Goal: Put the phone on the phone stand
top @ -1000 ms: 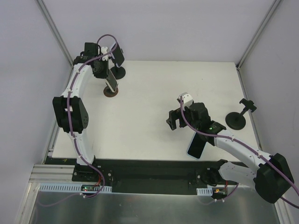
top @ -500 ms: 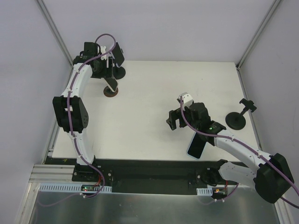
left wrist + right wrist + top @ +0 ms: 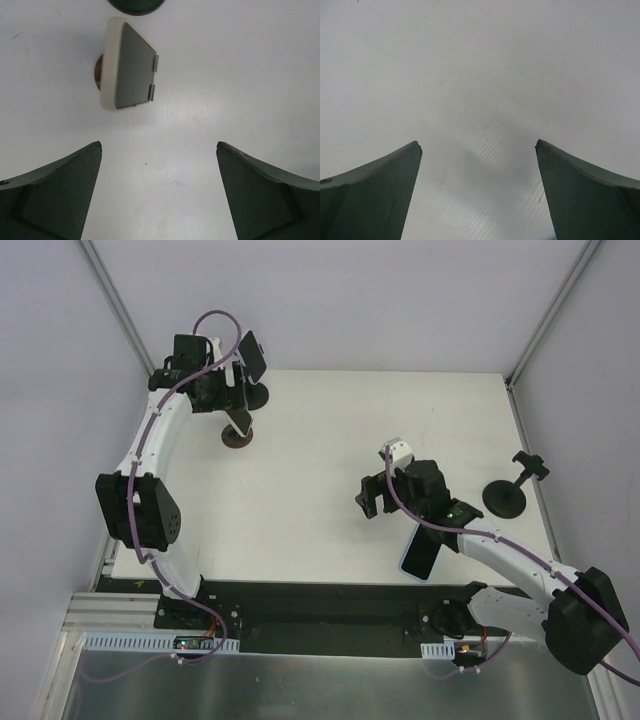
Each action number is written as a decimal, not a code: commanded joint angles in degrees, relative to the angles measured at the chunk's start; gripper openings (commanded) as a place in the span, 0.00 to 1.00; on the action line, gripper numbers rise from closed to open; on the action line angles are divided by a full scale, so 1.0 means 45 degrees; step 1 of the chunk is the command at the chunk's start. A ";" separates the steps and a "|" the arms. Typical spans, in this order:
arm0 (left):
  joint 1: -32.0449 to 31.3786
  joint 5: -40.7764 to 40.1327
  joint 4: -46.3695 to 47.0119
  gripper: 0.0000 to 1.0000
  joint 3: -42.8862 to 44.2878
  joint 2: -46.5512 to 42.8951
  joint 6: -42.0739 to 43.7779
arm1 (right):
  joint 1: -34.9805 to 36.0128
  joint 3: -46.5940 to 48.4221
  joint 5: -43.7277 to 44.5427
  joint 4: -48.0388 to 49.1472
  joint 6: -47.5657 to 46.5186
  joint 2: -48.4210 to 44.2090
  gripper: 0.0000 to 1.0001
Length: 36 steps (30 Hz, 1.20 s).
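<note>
The phone [image 3: 127, 65] is leaning on the phone stand [image 3: 98, 72], long axis tilting upright, screen facing the left tool [image 3: 159, 144], which is hanging open, empty, having pulled back from the stand; the right tool [image 3: 478, 143] is gaping too, well apart from the stand

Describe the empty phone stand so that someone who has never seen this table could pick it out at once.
Find the white table and follow its right edge. There a black phone stand rises from a round base on a thin post to a small clamp. Unlike the brown-based stand and the dark-based stand in the far left corner, it stands alone and holds nothing.
</note>
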 commanded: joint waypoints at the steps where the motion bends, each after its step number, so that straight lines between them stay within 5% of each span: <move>1: -0.1470 0.0211 0.0844 0.95 -0.1088 -0.2384 -0.0581 | -0.0032 -0.0102 0.0131 0.0593 -0.0017 0.0124 1.00; 11: -0.5204 0.2436 0.1392 0.93 -0.2729 -0.3206 0.0103 | 0.0007 0.1909 0.1594 -0.3676 0.0158 -0.0850 1.00; 19: -0.6397 0.3882 0.2038 0.94 -0.3668 -0.4007 -0.0288 | -0.0948 0.3840 0.6416 -0.8151 0.1190 -0.3547 1.00; 22: -0.6650 0.3903 0.2154 0.94 -0.3765 -0.4163 -0.0250 | -0.2838 0.4406 0.6988 -0.9148 0.1834 -0.3373 1.00; 26: -0.6730 0.4212 0.2311 0.94 -0.3883 -0.3969 -0.0444 | -0.7538 0.5189 0.3751 -0.9582 0.2462 -0.2865 1.00; 29: -0.6846 0.4567 0.2564 0.94 -0.4057 -0.3890 -0.0601 | -0.9651 0.5424 0.3803 -0.9758 0.3045 -0.2572 1.00; 36: -0.6847 0.5252 0.2878 0.94 -0.4156 -0.3734 -0.0933 | -1.2082 0.6011 0.4134 -0.9993 0.3205 -0.1771 1.00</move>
